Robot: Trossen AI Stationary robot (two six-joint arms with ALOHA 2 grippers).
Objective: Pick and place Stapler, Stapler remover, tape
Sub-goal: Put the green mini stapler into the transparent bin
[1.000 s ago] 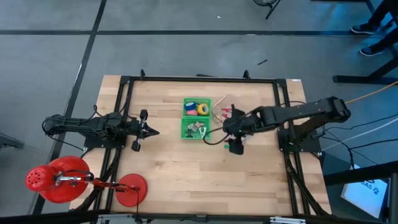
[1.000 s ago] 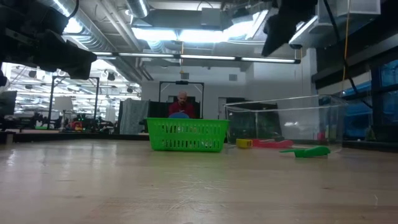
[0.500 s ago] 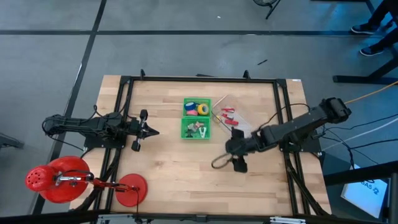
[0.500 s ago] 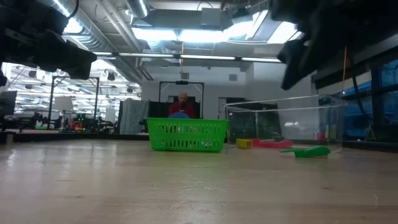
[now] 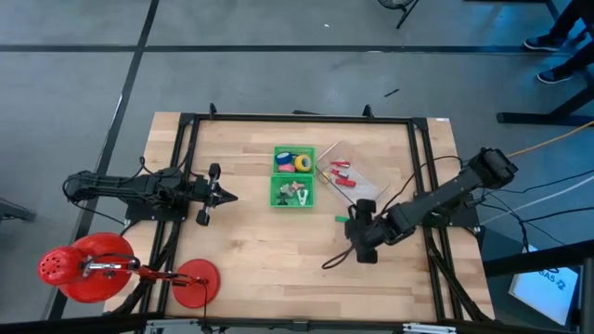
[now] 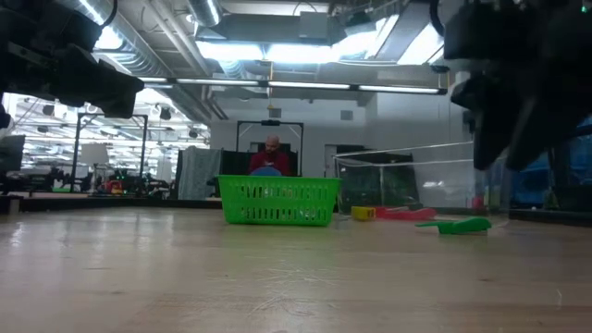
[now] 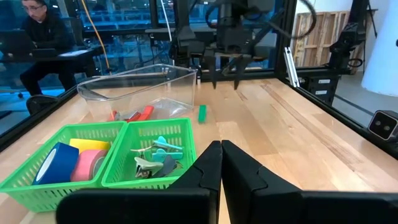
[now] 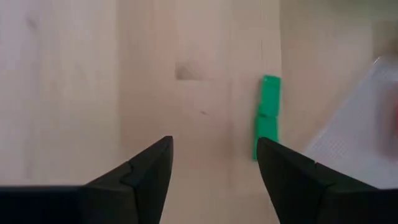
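Small green bar-shaped plastic stapler [image 8: 267, 115] lay flat on the wooden tabletop [image 5: 251, 250], at 11 o'clock from the right gripper [image 5: 362, 243], whose fingers were spread and empty. It looked light, stiff and slick; best pinched across its narrow sides mid-length. Left gripper [image 7: 220, 168] was pressed together, idle.

The tape [image 7: 68, 161] is 3 small rolls, blue, yellow and pink, lying together in one compartment of the green basket [image 7: 37, 194]. In the next compartment lie the small grey-white and teal claw-shaped stapler removers [image 7: 157, 159]. A small green stapler [image 8: 268, 117] lies flat on the bare table, just beside the clear container [image 7: 134, 90], which holds red and orange pieces [image 7: 132, 114].
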